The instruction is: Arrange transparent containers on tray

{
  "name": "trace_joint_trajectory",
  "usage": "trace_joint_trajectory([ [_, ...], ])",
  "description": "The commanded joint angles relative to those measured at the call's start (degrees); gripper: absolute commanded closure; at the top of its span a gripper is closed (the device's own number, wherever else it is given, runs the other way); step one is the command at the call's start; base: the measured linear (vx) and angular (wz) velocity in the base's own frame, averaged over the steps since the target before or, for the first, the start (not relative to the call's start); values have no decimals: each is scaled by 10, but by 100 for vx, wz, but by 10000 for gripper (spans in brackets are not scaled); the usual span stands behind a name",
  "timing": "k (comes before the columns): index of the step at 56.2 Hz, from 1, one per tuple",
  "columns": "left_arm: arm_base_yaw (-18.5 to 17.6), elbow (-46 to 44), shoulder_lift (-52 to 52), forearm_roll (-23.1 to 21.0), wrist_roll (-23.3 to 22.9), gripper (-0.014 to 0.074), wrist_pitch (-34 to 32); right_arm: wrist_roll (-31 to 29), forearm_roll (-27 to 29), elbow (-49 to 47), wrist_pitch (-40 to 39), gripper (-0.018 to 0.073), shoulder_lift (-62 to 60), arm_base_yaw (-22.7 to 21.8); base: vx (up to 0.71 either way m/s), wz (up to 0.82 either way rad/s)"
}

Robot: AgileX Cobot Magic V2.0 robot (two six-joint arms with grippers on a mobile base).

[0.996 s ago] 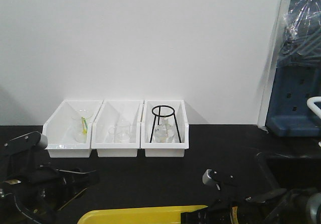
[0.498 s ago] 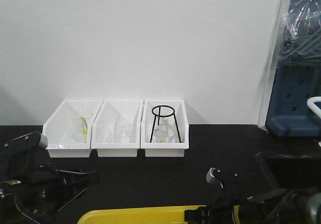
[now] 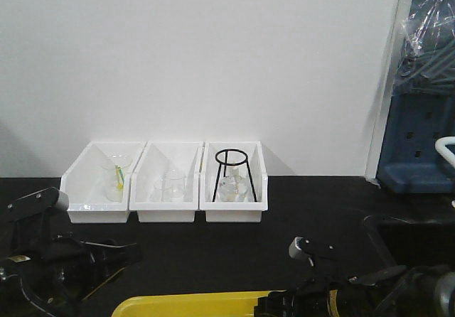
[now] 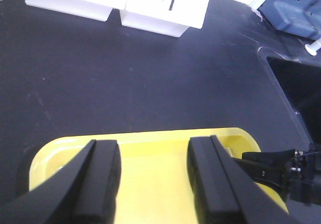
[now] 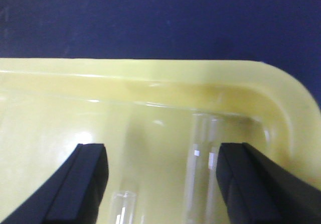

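Note:
The yellow tray (image 3: 192,305) lies at the table's near edge. In the right wrist view two clear test tubes lie on the tray (image 5: 150,71). The long test tube (image 5: 200,158) lies lengthwise with its rounded end close to the far rim. Only the end of the second test tube (image 5: 123,206) shows at the bottom edge. My right gripper (image 5: 163,153) hovers open over both, just above the tray floor. My left gripper (image 4: 153,148) is open and holds nothing over the tray's (image 4: 150,135) left half. The right gripper (image 4: 281,171) shows there at the tray's right end.
Three deep white bins (image 3: 163,207) stand in a row at the back wall, holding glassware and a black tripod stand (image 3: 232,175). A blue unit (image 3: 419,146) stands at the far right. A sunken basin (image 4: 296,83) cuts into the black table on the right.
The right arm swayed slightly right, then back left over the tray's right end. The left arm kept its height. Both grippers stayed open.

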Motion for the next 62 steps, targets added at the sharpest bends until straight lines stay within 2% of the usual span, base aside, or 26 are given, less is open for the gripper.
trace_joint_trajectory([
  [1,-3,-17,-20,-7,15,169,-12,-10,-21,-15,-24,85,-51,-2,0,0],
  [5,-3,-17,-20,-7,44,201,3,-17,-21,-15,-33,158,-78,-2,0,0],
  [9,-3,-17,-20,-7,80,267,39,-26,-21,-15,-42,286,-123,-2,0,0],
  [17,-3,-17,-21,-7,154,493,120,-68,-21,-14,-56,571,-220,-2,0,0],
  [21,-3,-17,-24,-7,174,607,163,-82,-21,-14,-57,573,-278,-2,0,0],
  [29,-3,-17,-57,-3,201,603,218,-112,-21,-3,-53,572,-373,-2,0,0],
  [36,-3,-15,-122,-3,222,597,248,-124,-21,44,-40,572,-459,-2,0,0],
  [50,-3,37,-275,-4,222,596,205,-124,-21,133,19,572,-593,-2,0,0],
  [55,-3,53,-306,-4,222,596,176,-124,-21,147,31,572,-613,-2,0,0],
  [62,-3,56,-329,-4,222,596,173,-124,-21,149,25,572,-628,-2,0,0],
])
